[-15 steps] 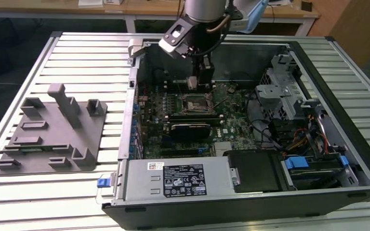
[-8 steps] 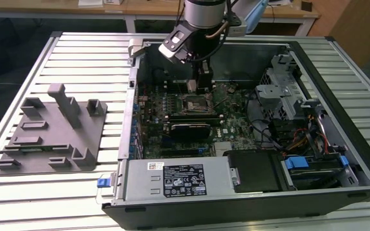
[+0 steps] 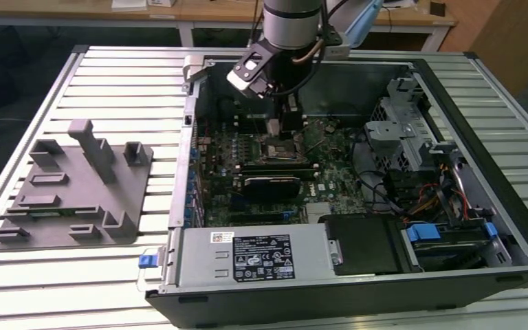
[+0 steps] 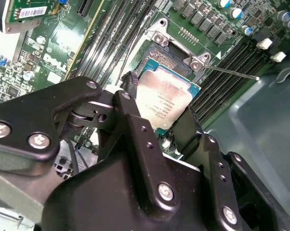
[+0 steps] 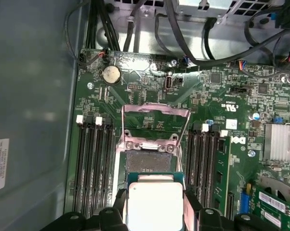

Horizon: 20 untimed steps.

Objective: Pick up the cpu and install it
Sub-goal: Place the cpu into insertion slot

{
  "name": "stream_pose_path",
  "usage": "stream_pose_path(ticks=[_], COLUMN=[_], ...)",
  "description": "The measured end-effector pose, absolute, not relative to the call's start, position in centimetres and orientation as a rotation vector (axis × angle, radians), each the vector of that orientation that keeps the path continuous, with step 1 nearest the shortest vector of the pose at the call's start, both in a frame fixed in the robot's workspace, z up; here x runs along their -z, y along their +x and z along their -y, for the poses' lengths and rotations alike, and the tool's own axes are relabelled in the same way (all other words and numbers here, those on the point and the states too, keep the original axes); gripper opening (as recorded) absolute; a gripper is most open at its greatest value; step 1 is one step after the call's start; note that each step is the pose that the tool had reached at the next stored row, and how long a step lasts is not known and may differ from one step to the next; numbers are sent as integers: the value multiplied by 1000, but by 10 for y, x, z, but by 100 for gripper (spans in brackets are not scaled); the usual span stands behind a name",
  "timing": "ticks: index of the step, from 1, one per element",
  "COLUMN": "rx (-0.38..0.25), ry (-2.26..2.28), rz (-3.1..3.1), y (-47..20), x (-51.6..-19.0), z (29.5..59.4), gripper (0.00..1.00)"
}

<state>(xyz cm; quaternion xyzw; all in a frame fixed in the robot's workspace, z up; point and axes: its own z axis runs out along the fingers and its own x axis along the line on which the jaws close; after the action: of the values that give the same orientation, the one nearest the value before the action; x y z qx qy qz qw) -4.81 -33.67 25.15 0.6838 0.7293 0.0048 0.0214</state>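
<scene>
1. Over the open computer case, my gripper hangs low above the motherboard.
2. Its black fingers pinch the cpu by two opposite edges, metal top showing in both wrist views.
3. I see the cpu at the socket, whose metal frame stands flipped open; whether they touch, I cannot tell.
4. On the exterior view's left, the grey tray sits on the slatted table, well apart from the case.

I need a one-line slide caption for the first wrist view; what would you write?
The pincer holds the cpu by two opposite edges over the open socket of the motherboard.
</scene>
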Motion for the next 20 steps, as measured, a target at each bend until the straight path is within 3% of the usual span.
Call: stream_pose_path(ticks=[20], rx=[-15], ry=[2106], rz=[-2273], y=[-44], x=[-236], z=[337], gripper=[54])
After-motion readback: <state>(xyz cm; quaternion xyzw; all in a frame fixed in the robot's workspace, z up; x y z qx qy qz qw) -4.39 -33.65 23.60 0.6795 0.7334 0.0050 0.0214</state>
